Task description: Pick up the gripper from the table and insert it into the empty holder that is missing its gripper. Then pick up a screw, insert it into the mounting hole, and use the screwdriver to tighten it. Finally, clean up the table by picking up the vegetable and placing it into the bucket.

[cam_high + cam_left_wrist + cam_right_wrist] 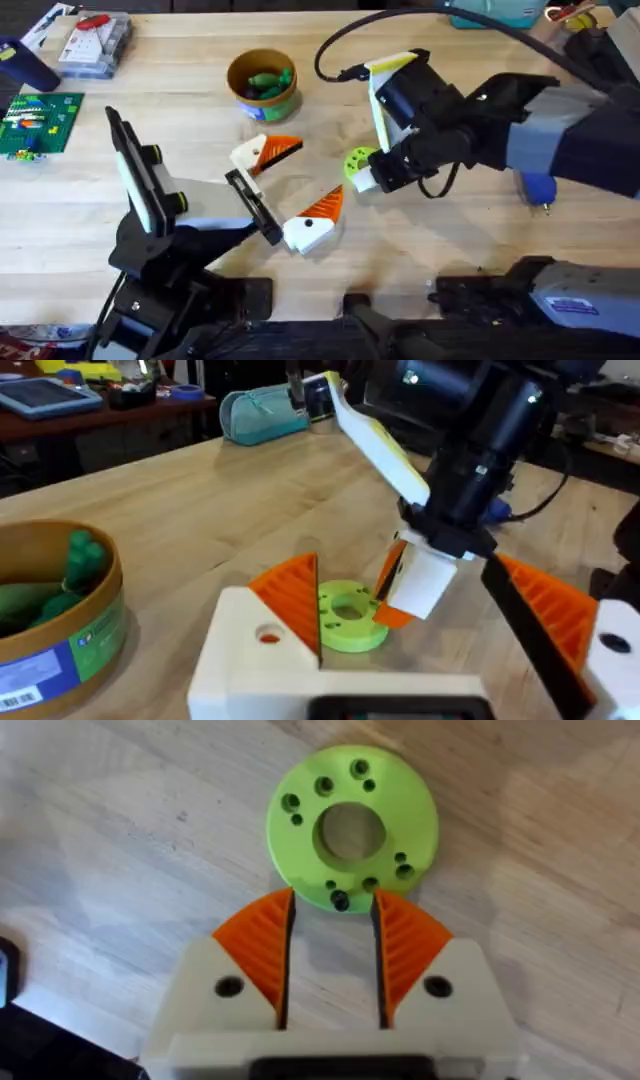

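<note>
The right gripper (331,935) points down at the table, its orange pads (262,945) a narrow gap apart and holding nothing. Just past its fingertips lies a flat lime-green disc with a centre hole and small holes around it. The disc's near edge touches or almost touches the pad tips, and it is far wider than the gap between them. It is round, so it has no long axis and lies flat on the wood.

In the overhead view the right gripper (372,178) sits beside the disc (358,160) near the table's middle. The left gripper (288,190) is spread open and empty, a little nearer the left arm's side. The right arm is clearly closer to the disc.

The bucket (263,84) stands farther back and to the left, with dark green pieces inside.
</note>
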`<state>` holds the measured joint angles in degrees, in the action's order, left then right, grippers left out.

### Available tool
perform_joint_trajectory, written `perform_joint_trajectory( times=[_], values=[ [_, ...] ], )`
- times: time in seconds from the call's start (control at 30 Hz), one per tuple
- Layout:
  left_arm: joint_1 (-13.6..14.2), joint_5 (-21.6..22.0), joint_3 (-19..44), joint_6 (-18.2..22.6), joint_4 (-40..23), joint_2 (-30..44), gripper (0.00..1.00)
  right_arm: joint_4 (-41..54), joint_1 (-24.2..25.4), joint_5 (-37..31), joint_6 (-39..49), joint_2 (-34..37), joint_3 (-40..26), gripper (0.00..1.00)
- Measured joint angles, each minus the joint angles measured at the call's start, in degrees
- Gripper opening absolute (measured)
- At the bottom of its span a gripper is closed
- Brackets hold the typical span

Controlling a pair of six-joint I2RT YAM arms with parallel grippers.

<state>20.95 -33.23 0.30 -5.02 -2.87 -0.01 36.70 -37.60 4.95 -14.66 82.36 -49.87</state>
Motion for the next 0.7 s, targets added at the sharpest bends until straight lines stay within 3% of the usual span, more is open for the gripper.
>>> perform_joint_trajectory(
  times=[0.13,0.5,0.7],
  values=[
    [0.0,0.0,0.0,0.0,0.0,0.0,0.99,-0.9,0.0,0.0,0.0,0.0,0.0,0.32],
    [0.0,0.0,0.0,0.0,0.0,0.0,0.99,-0.6,0.0,-0.3,0.1,0.6,0.0,0.276],
    [0.0,0.0,0.0,0.0,0.0,0.0,0.99,-0.4,0.0,-1.2,0.1,1.7,-0.5,0.132]
  ],
)
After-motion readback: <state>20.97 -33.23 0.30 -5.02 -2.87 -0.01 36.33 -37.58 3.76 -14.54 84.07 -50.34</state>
